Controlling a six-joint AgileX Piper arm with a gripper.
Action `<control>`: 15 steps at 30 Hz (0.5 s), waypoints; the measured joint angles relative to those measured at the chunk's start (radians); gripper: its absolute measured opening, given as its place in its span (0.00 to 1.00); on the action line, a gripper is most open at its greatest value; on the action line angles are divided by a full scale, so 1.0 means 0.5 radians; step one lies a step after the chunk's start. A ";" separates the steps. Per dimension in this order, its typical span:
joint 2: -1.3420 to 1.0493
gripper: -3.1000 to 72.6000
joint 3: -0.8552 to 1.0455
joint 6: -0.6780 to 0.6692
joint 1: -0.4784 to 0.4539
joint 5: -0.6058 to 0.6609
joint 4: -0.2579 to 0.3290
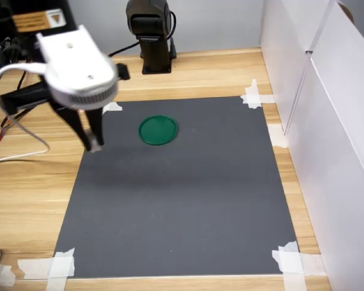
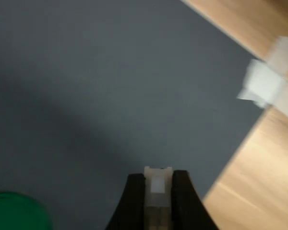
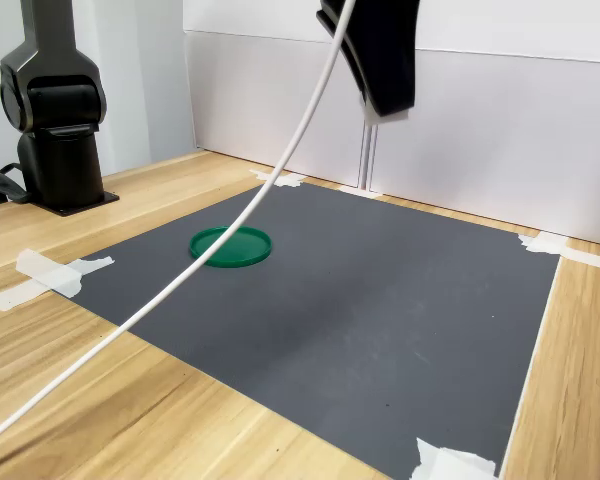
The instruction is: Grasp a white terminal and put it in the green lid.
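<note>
Green lid [image 1: 158, 130]: nothing inside it
Gripper [image 2: 157, 184]: fingers clamped on the white terminal [image 2: 157, 182], held above the mat beside the lid

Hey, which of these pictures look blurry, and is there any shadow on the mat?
The wrist view is soft throughout: tape and green lid are smeared, while the white terminal between the fingers is only slightly sharper. In the first exterior view the white arm housing shows motion blur, and a faint dark band crosses the grey mat. The second exterior view is fairly sharp, evenly lit.
</note>
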 joint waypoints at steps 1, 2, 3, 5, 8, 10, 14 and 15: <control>-0.039 0.16 0.045 0.008 0.034 0.000 0.000; -0.080 0.16 0.091 0.019 0.068 0.000 0.000; -0.113 0.16 0.130 0.026 0.099 0.000 0.000; -0.193 0.16 0.230 0.034 0.152 0.000 0.000; -0.305 0.16 0.379 0.037 0.206 -0.002 0.000; -0.378 0.16 0.488 0.037 0.230 -0.008 -0.002; -0.499 0.16 0.696 0.037 0.243 -0.038 -0.006; -0.522 0.16 0.746 0.035 0.244 -0.052 -0.009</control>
